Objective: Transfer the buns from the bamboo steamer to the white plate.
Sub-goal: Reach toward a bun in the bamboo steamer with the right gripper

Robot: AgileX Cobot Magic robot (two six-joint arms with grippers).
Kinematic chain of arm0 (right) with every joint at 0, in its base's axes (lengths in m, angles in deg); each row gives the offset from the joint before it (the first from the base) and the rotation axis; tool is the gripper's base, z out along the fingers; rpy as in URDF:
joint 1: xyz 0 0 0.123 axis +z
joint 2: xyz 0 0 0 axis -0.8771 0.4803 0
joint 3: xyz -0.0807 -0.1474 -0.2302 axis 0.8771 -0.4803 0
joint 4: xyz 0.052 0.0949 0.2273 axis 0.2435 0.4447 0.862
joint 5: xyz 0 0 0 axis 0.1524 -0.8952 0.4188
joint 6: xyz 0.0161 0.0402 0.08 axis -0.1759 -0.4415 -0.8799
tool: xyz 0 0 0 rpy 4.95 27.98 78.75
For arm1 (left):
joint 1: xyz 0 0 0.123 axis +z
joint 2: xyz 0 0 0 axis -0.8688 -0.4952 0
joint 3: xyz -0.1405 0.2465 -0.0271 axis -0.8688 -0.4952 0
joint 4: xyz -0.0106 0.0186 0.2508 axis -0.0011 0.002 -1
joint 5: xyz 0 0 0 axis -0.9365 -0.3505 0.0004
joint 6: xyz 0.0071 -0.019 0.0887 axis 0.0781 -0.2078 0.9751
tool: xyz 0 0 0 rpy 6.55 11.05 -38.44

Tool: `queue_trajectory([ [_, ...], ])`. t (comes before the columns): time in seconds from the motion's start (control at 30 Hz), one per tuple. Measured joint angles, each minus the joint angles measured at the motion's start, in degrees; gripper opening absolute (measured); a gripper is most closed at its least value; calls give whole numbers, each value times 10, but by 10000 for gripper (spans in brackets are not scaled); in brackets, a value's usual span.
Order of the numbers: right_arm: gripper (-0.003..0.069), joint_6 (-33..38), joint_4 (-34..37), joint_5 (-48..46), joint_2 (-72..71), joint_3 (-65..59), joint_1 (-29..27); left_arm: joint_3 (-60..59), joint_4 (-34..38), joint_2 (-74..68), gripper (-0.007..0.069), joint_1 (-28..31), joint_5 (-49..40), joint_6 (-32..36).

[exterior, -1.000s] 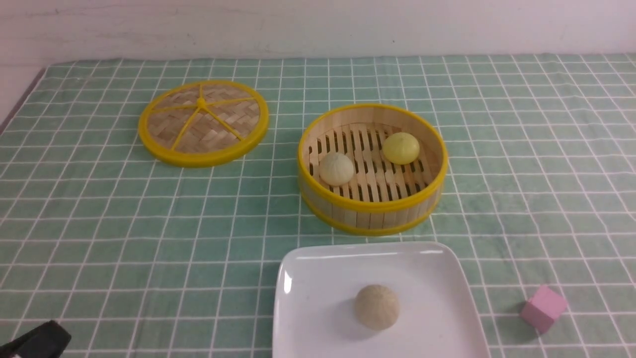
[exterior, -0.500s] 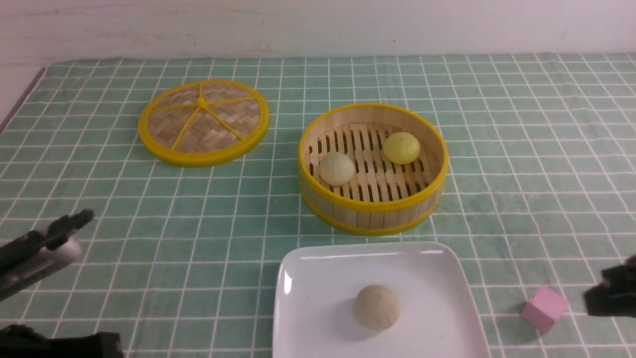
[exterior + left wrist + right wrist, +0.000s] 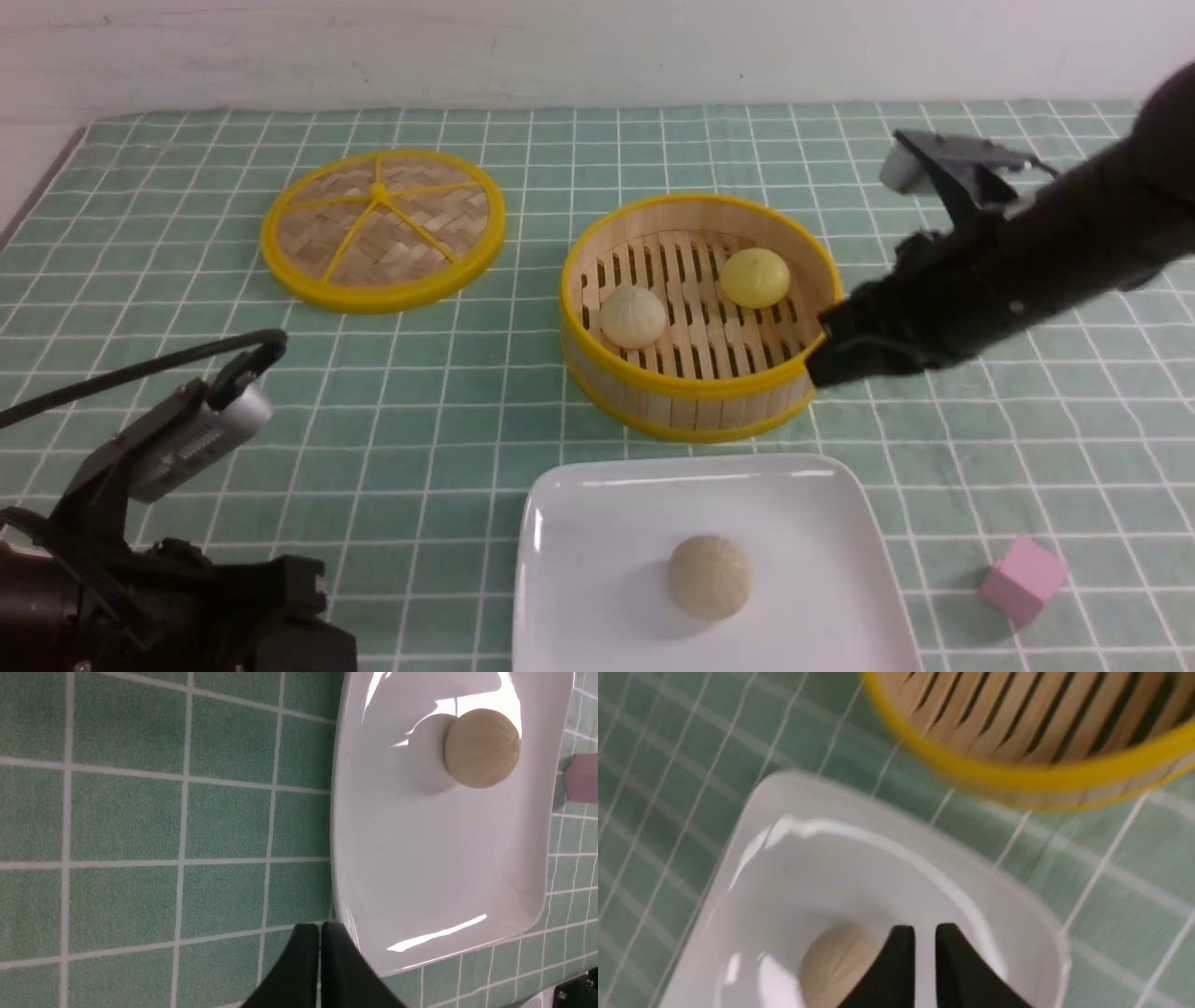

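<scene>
Yellow-rimmed, the bamboo steamer (image 3: 700, 411) holds the pale yellow bun (image 3: 754, 277) and the cream-white bun (image 3: 633, 316). The white plate (image 3: 597, 523) bears only a tan bun (image 3: 709, 576). The right gripper (image 3: 826, 359), jaws nearly together and empty, hangs at the steamer's right rim. The left gripper (image 3: 320, 933) sits closed beside the plate. The step appears to be the approach; next the right jaws must spread over the yellow bun.

Surface (image 3: 420, 392), covered edge to edge by a green cloth (image 3: 980, 439) with a white grid.

Four items rest directly on it:
- Flat woven lid (image 3: 382, 230), yellow rim and spokes, at far left.
- Bamboo steamer (image 3: 695, 406), upright near centre, to the right of the lid and apart from it.
- White plate (image 3: 597, 560), at the near edge in front of the steamer, with a narrow strip of cloth between them.
- Pink cube (image 3: 1021, 579), right of the plate, near it but not touching.
</scene>
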Motion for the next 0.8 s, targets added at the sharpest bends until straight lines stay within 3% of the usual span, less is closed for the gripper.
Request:
queue_trajectory([
  [0.07, 200, -33, -61, 23, 55, 74, 0, 0, 1, -1, 44, 0, 8, 1],
  [0.23, 345, -47, -135, 30, 160, 192, 1, 0, 2, -1, 53, 0, 20, 3],
  [0.47, 391, -48, -186, 54, 259, 278, 1, 0, 2, -1, 62, 0, 24, 3],
  [0.67, 258, -48, -186, 79, 302, 285, 1, 0, 2, -1, 72, 0, 25, 3],
  [0.73, 110, -48, -175, 79, 302, 289, 1, 0, 2, -1, 76, 0, 26, 3],
  [0.8, 25, -48, -168, 75, 298, 289, 1, 0, 2, -1, 77, 0, 26, 3],
])
